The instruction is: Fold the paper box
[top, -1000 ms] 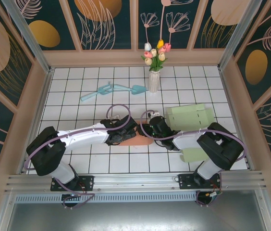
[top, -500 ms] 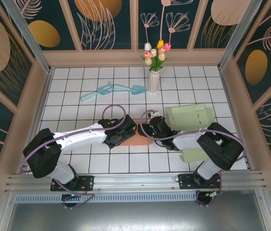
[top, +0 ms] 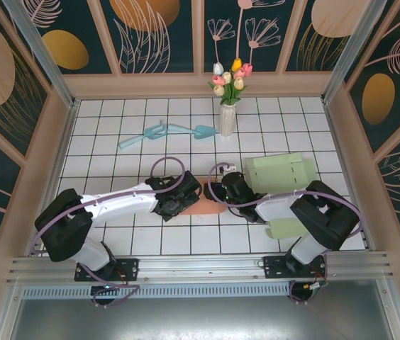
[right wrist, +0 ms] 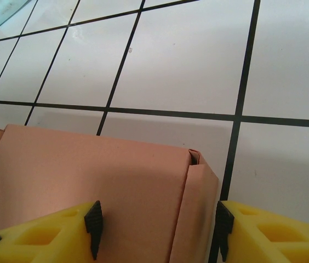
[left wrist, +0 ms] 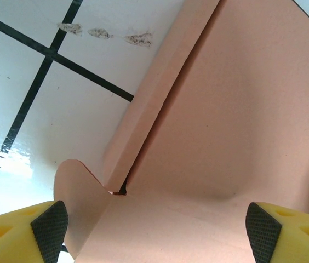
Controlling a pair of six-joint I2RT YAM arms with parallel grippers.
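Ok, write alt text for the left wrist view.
A salmon-pink paper box blank, one side flap bent along its crease, lies on the white tiled table. The left gripper hangs over it, black-padded yellow fingers spread at the bottom corners.

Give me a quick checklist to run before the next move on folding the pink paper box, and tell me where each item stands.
1. Left gripper astride the salmon-pink paper box, pads apart: ok.
2. Right gripper partly open over the box's folded end flap: ok.
3. Either gripper's pads touching the paper: cannot tell.
4. Box lying on the white tiled table between both grippers: ok.
5. Flat green paper box apart from the pink one: ok.
6. White vase of tulips upright, away from both arms: ok.
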